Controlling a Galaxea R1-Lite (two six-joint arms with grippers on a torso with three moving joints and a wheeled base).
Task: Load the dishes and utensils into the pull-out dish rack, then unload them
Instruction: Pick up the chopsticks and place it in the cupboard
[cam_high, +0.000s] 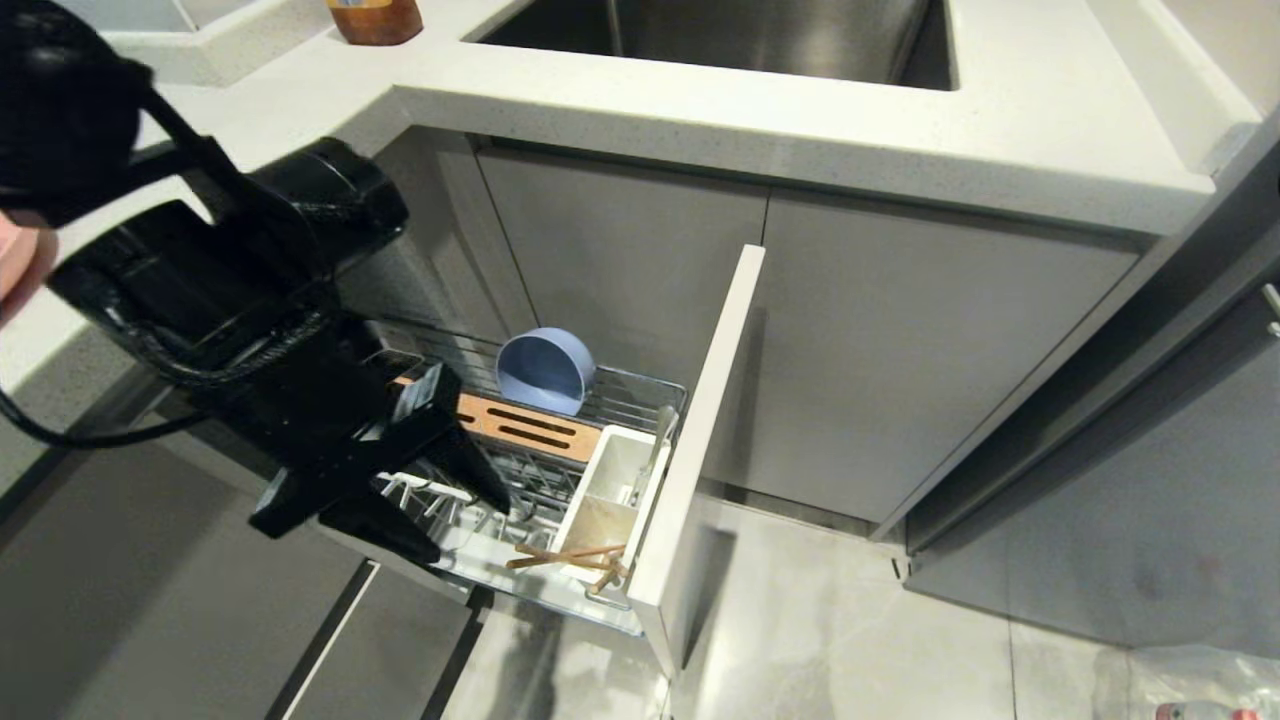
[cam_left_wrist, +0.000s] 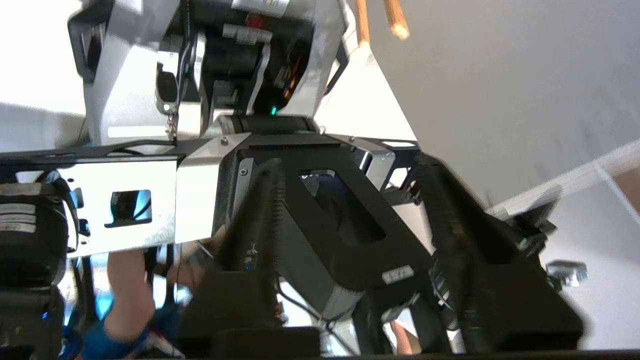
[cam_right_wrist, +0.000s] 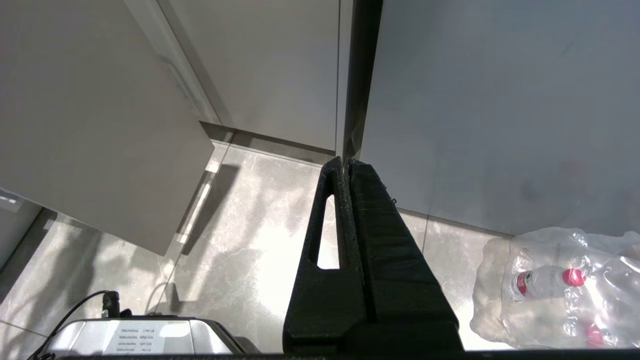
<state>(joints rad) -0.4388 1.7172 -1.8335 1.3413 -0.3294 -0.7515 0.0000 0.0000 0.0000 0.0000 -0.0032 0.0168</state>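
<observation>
Kitchen floor (cam_right_wrist: 260, 210), bottle pack (cam_right_wrist: 555, 290) beside parked right claw (cam_right_wrist: 347, 167)

The head view was taken from above, angled forward and down at the pull-out dish rack (cam_high: 560, 470) near centre, with the sink (cam_high: 720, 35) at twelve o'clock and the floor (cam_high: 850, 620) at five. The left wrist view was held close, turned back on the robot's own body (cam_left_wrist: 215, 65); two chopstick ends (cam_left_wrist: 395, 22) at twelve o'clock were shared with the head view (cam_high: 565, 557). The right wrist view was aimed steeply down at floor tiles (cam_right_wrist: 240, 225) and cabinet fronts (cam_right_wrist: 280, 60), with wrapped bottles (cam_right_wrist: 555, 285) at four o'clock, also seen at the head view's corner (cam_high: 1205, 690).
</observation>
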